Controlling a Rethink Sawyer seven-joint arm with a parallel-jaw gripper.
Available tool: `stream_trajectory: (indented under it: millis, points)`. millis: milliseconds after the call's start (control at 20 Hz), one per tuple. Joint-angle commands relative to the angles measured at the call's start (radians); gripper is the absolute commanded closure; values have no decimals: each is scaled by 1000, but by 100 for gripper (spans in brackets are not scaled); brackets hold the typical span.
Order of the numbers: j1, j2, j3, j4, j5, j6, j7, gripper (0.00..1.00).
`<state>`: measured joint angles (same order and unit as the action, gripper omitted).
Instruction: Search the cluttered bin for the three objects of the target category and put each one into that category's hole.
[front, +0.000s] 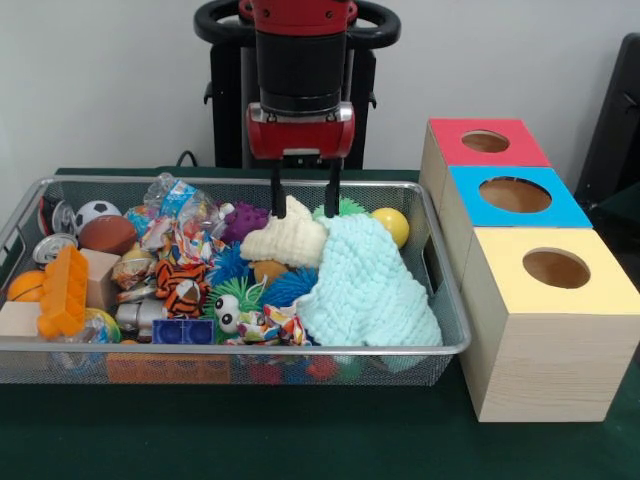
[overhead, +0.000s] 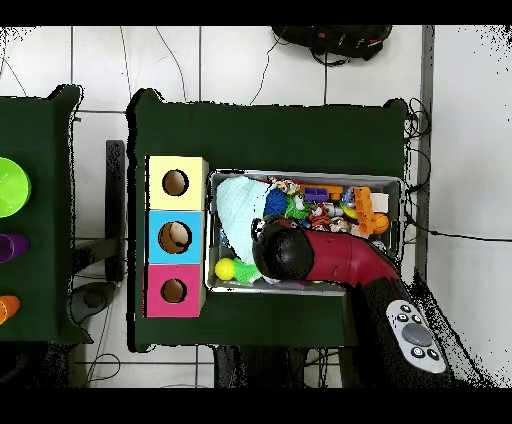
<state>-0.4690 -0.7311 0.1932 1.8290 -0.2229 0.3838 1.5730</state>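
- Mesh first: in the front view we meet the near wall of the bin (front: 230, 366), a silver wire basket heaped with toys, standing just beside the row of three boxes.
- Just behind that wall we see a blue brick (front: 183, 331), an orange studded block (front: 63, 291) and a mint knitted cloth (front: 368, 283) draped over the heap's box-side half.
- Mid-bin, we make out crinkled clear plastic with a multicolour label (front: 178, 215); we judge this to be one of the three objects, though we cannot tell how many lie there. No print on it is legible to us, and no brand reads anywhere.
- Farther back, the gripper (front: 305, 208) hangs over a cream knitted cloth (front: 285, 240), its two dark prongs spread wide and holding nothing, tips at the cloth's top edge.
- The relation that matters, we judge: the clear plastic lies sideways from the gripper, on the side away from the boxes, so a reach goes one way and the carry back the other.
- The hole (front: 515, 194) in the blue-topped middle box stands open, between the yellow-topped box (front: 556, 268) nearer us and the red-topped box (front: 486, 141) behind.
- Overhead, we see the arm (overhead: 330, 258) covering the bin's middle, the blue hole (overhead: 175, 237) beyond the cloth.
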Motion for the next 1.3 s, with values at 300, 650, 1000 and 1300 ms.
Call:
stream_trajectory:
  millis: [300,650,1000,1300]
  points:
    - [-124,61,150,-82,-112,17,-124,0]
    - [-386,-70,286,167,-184,82,-277,0]
    - [-524,-80,367,255,-315,5,-245,0]
    - [-519,48,312,264,-468,-121,-109,0]
